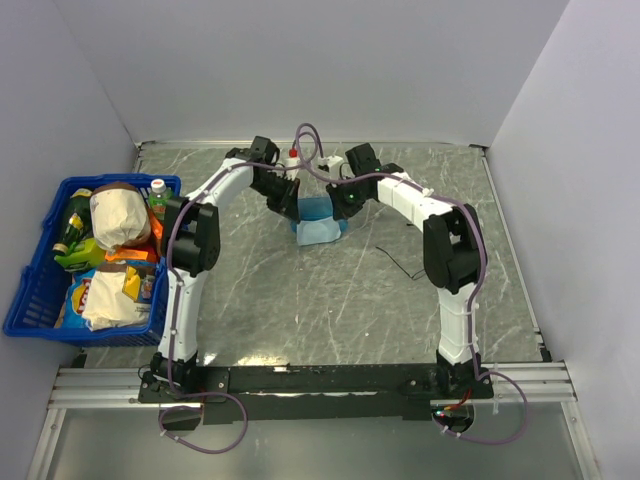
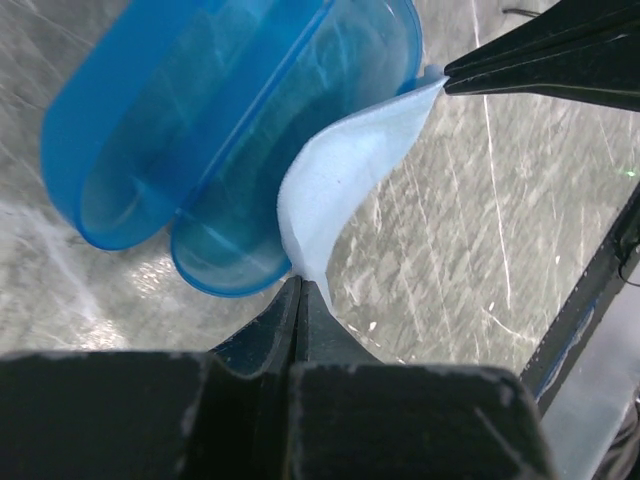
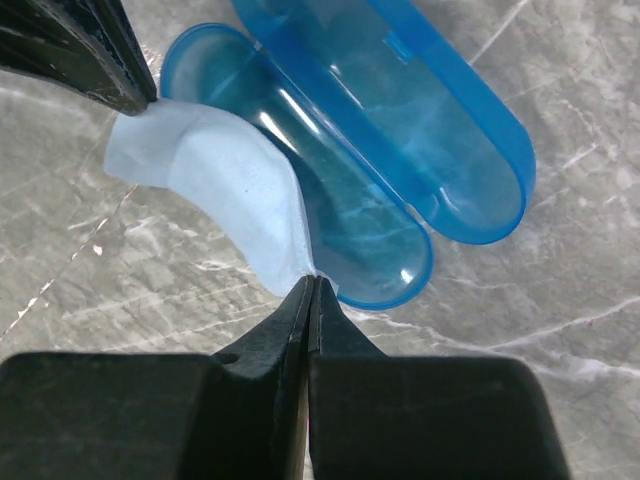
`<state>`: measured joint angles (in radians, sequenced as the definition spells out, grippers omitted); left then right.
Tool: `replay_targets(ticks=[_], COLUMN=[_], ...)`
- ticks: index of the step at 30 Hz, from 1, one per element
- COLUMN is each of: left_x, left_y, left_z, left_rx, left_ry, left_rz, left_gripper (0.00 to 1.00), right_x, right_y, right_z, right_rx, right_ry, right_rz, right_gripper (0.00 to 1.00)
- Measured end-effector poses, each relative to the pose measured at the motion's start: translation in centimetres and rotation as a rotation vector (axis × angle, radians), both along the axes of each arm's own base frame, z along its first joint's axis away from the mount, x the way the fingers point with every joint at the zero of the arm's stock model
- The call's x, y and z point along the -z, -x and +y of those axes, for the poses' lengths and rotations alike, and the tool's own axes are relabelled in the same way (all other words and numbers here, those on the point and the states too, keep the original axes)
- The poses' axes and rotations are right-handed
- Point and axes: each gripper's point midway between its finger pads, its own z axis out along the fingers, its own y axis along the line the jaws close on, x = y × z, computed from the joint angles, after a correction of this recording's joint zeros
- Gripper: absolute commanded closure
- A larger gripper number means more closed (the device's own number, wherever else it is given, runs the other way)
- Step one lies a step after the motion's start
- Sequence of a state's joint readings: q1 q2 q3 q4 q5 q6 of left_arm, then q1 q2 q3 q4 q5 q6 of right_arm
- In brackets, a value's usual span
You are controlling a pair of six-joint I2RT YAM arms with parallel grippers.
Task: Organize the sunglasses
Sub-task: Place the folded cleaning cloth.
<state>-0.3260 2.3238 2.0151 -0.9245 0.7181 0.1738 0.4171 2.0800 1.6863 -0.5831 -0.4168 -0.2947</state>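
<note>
we judge little done: the case (image 3: 400, 150) lies open with nothing seen inside. the left fingers (image 2: 298, 300) and right fingers (image 3: 308, 300) are each pinched tight on a corner of the cloth (image 2: 350, 170), beside the case. the sunglasses (image 1: 398, 264), probably that thin dark line at four o'clock of the case, lie on the grey marbled bench (image 1: 330, 310). a basket (image 1: 40, 290) sits at nine o'clock, with plain white walls (image 1: 300, 60) around.

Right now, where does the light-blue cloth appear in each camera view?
Top external: cloth at centre, just below the blue case.
Left wrist: cloth in the middle, right of the case.
Right wrist: cloth left of middle, left of the case.
Shared landmark: the open blue case.
</note>
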Motion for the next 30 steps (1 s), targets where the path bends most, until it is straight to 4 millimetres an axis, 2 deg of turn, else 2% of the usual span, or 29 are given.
replay_targets(ticks=[5,10,16,25,30], left_x=[0.3,1.7,3.2,3.0,2.9], left_y=[-0.8,-1.5,-2.1,-3.4,-3.8], left_z=[-0.1,0.1,0.5,1.0,1.3], left_rx=[-0.02,-0.05,-0.083,-0.122,-0.142], left_ry=[-0.007,-0.033,-0.068,-0.057,-0.053], left_rz=[-0.014,-0.006,0.01,-0.012,-0.011], left_gripper=[0.99,0.99,0.99,0.99,0.99], right_x=[0.8,2.4,2.1,1.8,2.8], right_y=[-0.7,-0.9,-1.4,-2.5,-3.1], right_z=[-0.2,-0.5,-0.4,-0.6,-0.9], right_rx=[0.024,0.04,0.055,0.084,0.112], right_ry=[0.001,0.018,0.017,0.028,0.056], right_rz=[0.018,0.054,0.048,0.03,0.042], right_gripper=[1.0,1.0,1.0,1.0,1.0])
